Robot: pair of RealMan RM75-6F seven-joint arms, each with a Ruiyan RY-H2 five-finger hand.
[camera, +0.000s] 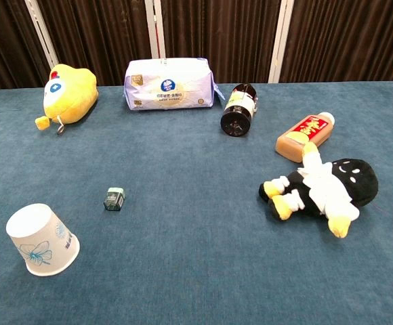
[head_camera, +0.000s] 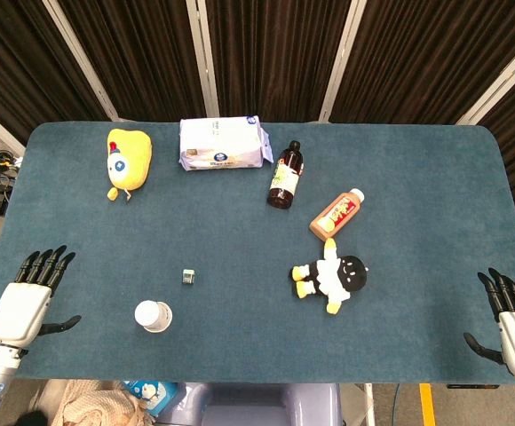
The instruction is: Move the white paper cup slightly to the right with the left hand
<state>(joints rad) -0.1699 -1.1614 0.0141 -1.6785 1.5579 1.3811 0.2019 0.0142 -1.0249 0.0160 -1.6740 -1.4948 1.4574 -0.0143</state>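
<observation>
The white paper cup (head_camera: pixel 153 316) stands upside down near the table's front left; the chest view shows its blue flower print (camera: pixel 41 240). My left hand (head_camera: pixel 25 300) hovers at the table's left front corner, fingers spread and holding nothing, well left of the cup. At the front right corner my right hand (head_camera: pixel 512 319) is likewise spread with nothing in it. Neither hand shows in the chest view.
A small green box (head_camera: pixel 188 277) lies just beyond the cup to its right. Further off are a black-and-white plush (head_camera: pixel 333 276), an orange bottle (head_camera: pixel 336 213), a dark bottle (head_camera: pixel 285 175), a wipes pack (head_camera: pixel 223 144) and a yellow plush (head_camera: pixel 128 161).
</observation>
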